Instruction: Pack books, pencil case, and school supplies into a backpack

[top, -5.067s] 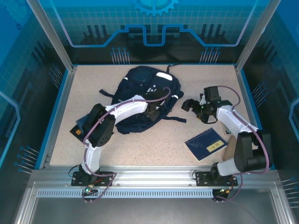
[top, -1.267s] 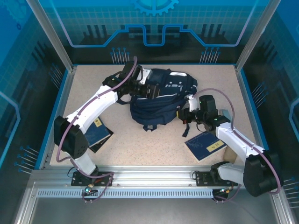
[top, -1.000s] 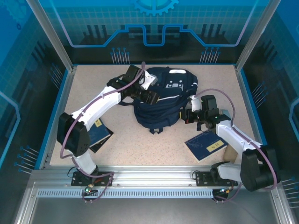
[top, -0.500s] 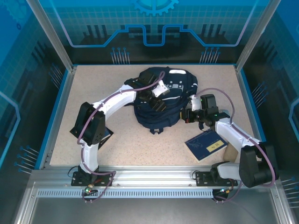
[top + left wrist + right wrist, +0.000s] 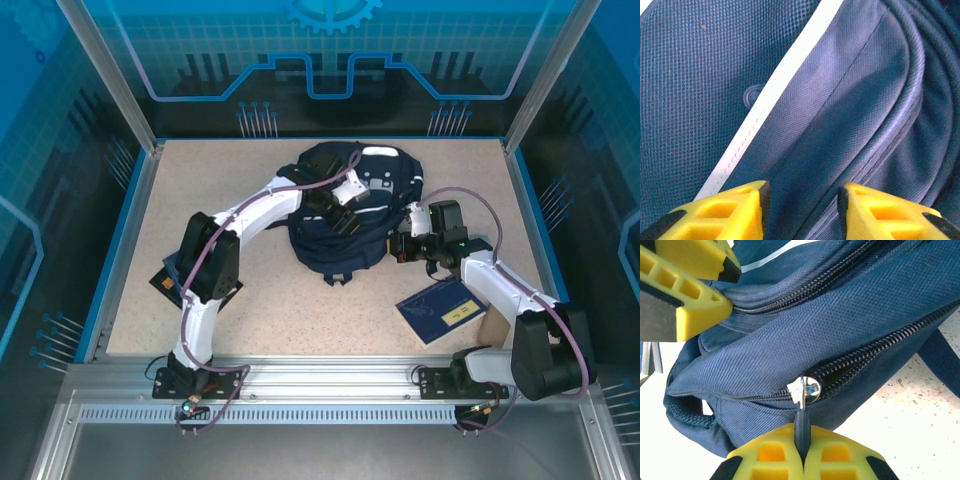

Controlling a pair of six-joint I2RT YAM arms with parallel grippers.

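The navy backpack (image 5: 345, 215) lies in the middle of the table. My left gripper (image 5: 338, 210) presses down on its top, and a fold of backpack fabric (image 5: 805, 165) lies unpinched beneath the parted yellow fingers (image 5: 730, 215). My right gripper (image 5: 399, 247) is at the backpack's right side, shut on the dark zipper pull (image 5: 802, 427) just below the silver slider (image 5: 807, 388); right of the slider the zipper gapes. The left gripper's fingers (image 5: 695, 300) show above that zipper. One book (image 5: 445, 308) lies at the front right. Another book (image 5: 168, 282) lies partly under the left arm.
A tan object (image 5: 490, 326) stands beside the right arm's base. Blue walls (image 5: 125, 240) run along the sides and back of the table. A dark backpack strap (image 5: 940, 360) trails on the speckled tabletop (image 5: 320, 310).
My left arm has swung from the backpack's left rear onto its top. The right gripper has stayed on the zipper pull.
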